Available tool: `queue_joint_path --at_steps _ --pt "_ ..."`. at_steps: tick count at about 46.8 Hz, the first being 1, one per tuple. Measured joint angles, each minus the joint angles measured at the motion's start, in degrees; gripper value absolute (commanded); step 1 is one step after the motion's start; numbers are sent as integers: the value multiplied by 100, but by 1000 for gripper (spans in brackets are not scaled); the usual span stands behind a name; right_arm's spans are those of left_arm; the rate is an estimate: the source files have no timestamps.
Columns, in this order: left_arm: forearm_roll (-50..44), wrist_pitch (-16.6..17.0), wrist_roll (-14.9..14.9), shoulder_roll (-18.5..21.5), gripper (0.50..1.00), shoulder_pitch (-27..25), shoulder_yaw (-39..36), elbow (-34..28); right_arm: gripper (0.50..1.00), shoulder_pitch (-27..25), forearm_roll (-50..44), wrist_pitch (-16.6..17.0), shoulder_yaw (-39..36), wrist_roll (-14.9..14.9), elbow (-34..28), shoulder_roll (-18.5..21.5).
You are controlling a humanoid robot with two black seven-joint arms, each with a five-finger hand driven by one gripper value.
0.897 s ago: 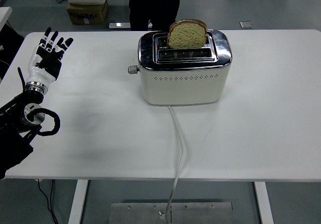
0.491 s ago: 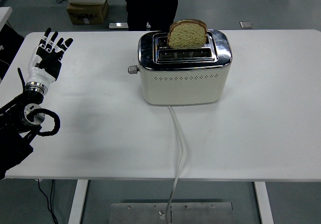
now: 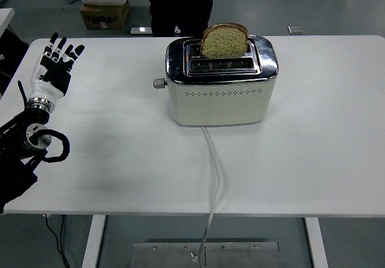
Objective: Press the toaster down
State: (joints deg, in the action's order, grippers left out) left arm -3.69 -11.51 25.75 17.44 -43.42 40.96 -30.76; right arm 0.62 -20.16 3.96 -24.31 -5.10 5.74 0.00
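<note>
One bread slice (image 3: 224, 41) half-hidden in toaster (image 3: 221, 82), lever (image 3: 159, 83) — seemingly up

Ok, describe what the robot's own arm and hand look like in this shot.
Only the left arm shows. It is black, with a black cable looping beside the forearm. A silver metal ring marks the wrist. The left robot hand has five fingers, with a white shell over the back and black jointed fingers carrying pale segments. No sleeve or readable marking is visible. The right arm is out of view.
</note>
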Motion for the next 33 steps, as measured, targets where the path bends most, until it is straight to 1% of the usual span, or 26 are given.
queue_joint_path --at_steps 22,33 --pt "-7 11 0 21 1000 0 0 0 998 0 -1 0 0 0 1 0" --pt "-1 221 0 101 1000 -25 0 6 998 0 -2 0 2 0 -1 0"
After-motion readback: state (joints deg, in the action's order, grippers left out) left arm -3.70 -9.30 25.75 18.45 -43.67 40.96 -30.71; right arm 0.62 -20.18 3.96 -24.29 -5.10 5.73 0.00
